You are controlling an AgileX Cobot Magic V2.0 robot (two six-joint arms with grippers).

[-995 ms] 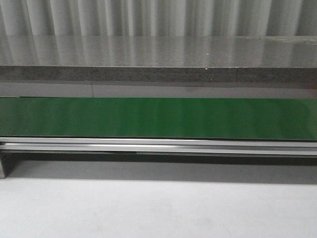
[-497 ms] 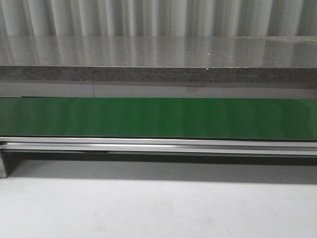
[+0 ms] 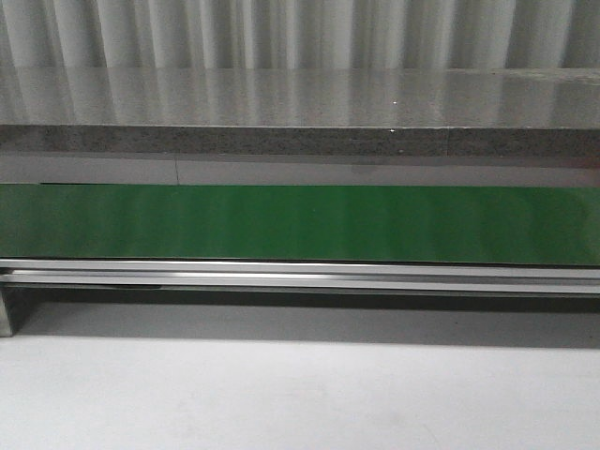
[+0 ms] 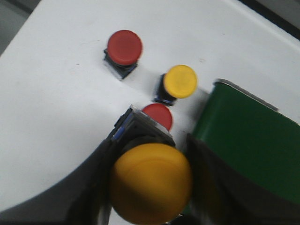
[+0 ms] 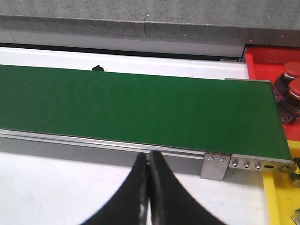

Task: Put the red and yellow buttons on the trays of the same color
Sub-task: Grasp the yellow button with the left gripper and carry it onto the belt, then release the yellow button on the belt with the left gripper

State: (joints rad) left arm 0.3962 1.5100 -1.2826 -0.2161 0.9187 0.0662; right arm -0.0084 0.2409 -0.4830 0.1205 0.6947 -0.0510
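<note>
Left tool (image 4: 150, 187): clenched on a yellow button (image 4: 151, 182), cap toward the wrist camera, square base gripped between the dark fingers (image 4: 96, 183). Held above the white worktop (image 4: 56, 84), just beside the end of the green conveyor belt (image 4: 248, 136).

Right tool (image 5: 149, 187): clenched, nothing between the fingertips; poised over the worktop at the near rail of the belt.

Step in hand, as judged: carrying the yellow button toward the belt for transfer to the tray end. Advice for doing it well:
- Keep the grip square on the base, not the cap; cap is rounded and likely to slip.
- Clear the belt's metal end plate before lowering.
- Set down base-first, cap up, near the belt's middle line, away from either edge.
- Release only once the base rests flat; a tilted drop risks rolling.

Loose stock on the worktop near the belt end:
- Red button (image 4: 123, 48), upright, apart from the others.
- Second yellow button (image 4: 180, 82), upright, near the belt corner.
- Second red button (image 4: 158, 115), partly hidden behind the held one.

Containers, at the far end of the belt:
- Red tray (image 5: 272, 58): two red-capped buttons (image 5: 293, 79) inside, side by side; rest cropped.
- Yellow tray (image 5: 281, 187): rim and a strip of floor visible; parts of buttons inside, cropped.

Front view: bare belt (image 3: 300, 223), no tool, button or tray in frame.
</note>
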